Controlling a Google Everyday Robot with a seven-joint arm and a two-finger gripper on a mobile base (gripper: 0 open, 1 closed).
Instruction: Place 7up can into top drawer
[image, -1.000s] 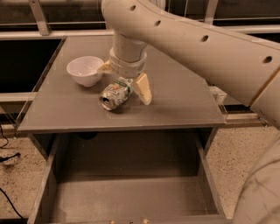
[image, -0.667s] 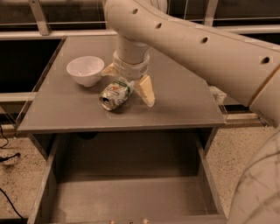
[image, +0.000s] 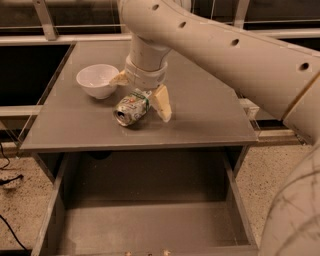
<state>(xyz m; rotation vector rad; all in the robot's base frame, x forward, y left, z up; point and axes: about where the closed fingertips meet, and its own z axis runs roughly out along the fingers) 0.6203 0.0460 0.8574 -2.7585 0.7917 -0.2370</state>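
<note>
**Camera view: can on its side on the table, fingers wide around it**

I see the 7up can (image: 131, 108) lying on its side on the table (image: 210, 117). It is near the middle and a little way back from the front edge. Its round end points to the front and to the picture's left.

My gripper (image: 141, 98) is down over the can from above. The fingers (image: 163, 103) are spread wide, with the can in the gap between them. They are not squeezing it. The finger on the picture's right is just beside the can, and I cannot tell if it touches. The other finger is back by the bowl.

The white bowl (image: 97, 80) stands upright on the table, just behind the can and to the picture's left. It is very close to that finger, so that side is tight. The big pale arm (image: 215, 45) comes in from the upper right and hides part of the back of the table.

To the picture's right of the can I see open grey table, right up to the side edge. The front edge of the table is near the can.

The top drawer (image: 150, 227) is pulled out below that front edge. I can see its flat grey bottom and a low wall on each side. The open drawer sits lower than the table and sticks out in front of it, straight below the can's side of the table.
</note>
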